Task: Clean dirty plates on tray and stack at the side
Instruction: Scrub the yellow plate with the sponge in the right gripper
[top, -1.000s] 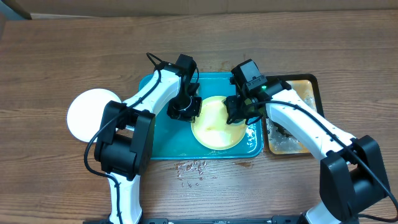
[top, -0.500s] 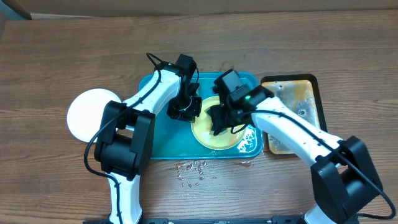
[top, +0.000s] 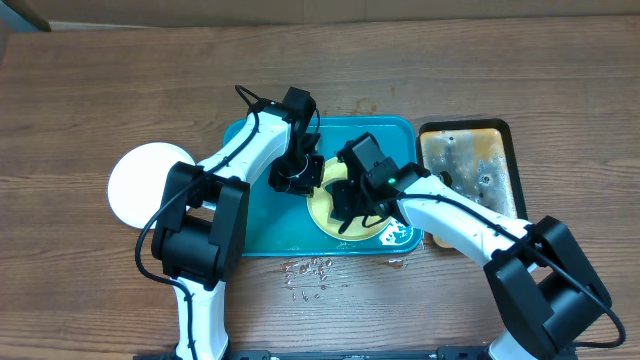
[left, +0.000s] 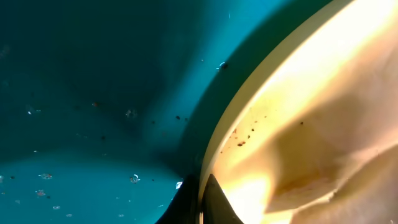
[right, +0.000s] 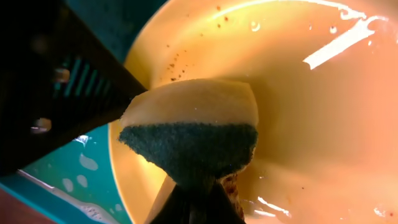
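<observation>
1. Left end effector (left: 200, 202) is closed, pinching the thin rim of the pale yellow-green round plate (left: 298, 124).
2. Right end effector (right: 196, 198) is closed on a soft yellow sponge (right: 193, 106) with a rough dark green side. The sponge rests against the shiny wet plate, close to its rim.
3. That plate lies in the right half of the big teal-blue plastic tray (top: 255, 225) with rounded corners. The left half shows bare wet blue plastic.
4. A smooth white round plate (top: 145, 185) lies on the brown wooden desk (top: 100, 90), near the tray's left edge.
5. A black-rimmed, brown-stained tray (top: 470, 165) sits just beside the right edge.
</observation>
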